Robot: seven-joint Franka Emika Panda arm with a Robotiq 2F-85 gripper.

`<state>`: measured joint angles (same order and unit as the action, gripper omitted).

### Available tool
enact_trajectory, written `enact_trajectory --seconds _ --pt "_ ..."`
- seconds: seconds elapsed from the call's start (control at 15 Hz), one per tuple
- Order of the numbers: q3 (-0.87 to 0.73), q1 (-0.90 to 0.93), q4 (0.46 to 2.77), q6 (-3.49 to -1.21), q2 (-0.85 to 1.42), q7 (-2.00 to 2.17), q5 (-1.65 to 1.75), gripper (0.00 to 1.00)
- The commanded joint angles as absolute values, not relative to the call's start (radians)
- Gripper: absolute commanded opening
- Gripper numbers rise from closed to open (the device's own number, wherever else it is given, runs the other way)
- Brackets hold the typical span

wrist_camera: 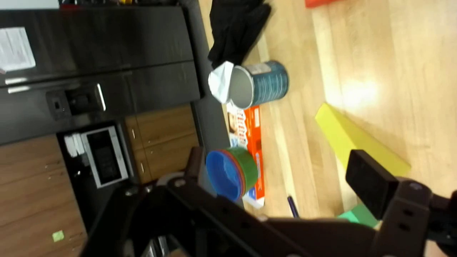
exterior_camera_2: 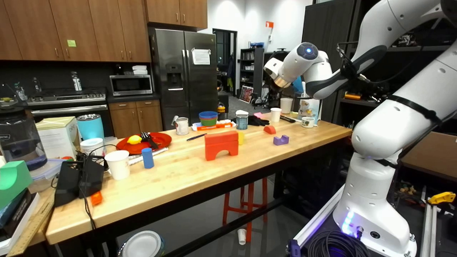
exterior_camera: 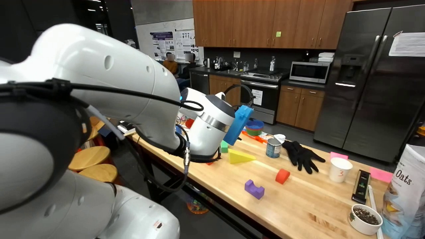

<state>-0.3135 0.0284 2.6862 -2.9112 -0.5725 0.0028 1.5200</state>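
My gripper [wrist_camera: 284, 171] is open, its two dark fingers wide apart with nothing between them. It hangs above the wooden table. In the wrist view a yellow wedge block [wrist_camera: 360, 139] lies partly behind the right finger, with a green block [wrist_camera: 358, 215] below it. Stacked bowls [wrist_camera: 225, 175], blue inside and green outside, show near the left finger, by an orange box [wrist_camera: 255, 142]. A dark pen [wrist_camera: 292, 206] lies between. An open blue tin can [wrist_camera: 269, 84] stands farther off, beside a black glove [wrist_camera: 235, 32]. In an exterior view, the arm hides the gripper's fingers.
A purple block [exterior_camera: 254, 189] and red half-round block [exterior_camera: 282, 176] lie on the table. A paper cup [exterior_camera: 339, 170], small bowl [exterior_camera: 364, 222] and oats bag [exterior_camera: 400, 192] stand at one end. A red arch [exterior_camera_2: 221, 146], blue cylinder [exterior_camera_2: 147, 158] and red plate [exterior_camera_2: 165, 141] stand elsewhere.
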Motion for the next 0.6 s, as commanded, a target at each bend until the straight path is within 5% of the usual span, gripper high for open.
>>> enact_trajectory --seconds 0.0,0.53 --pt "-0.403 0.041 2.606 -3.163 -0.499 0.146 1.732 1.0" --pt "-0.536 0.075 2.619 -3.259 -0.358 0.235 1.622 1.0"
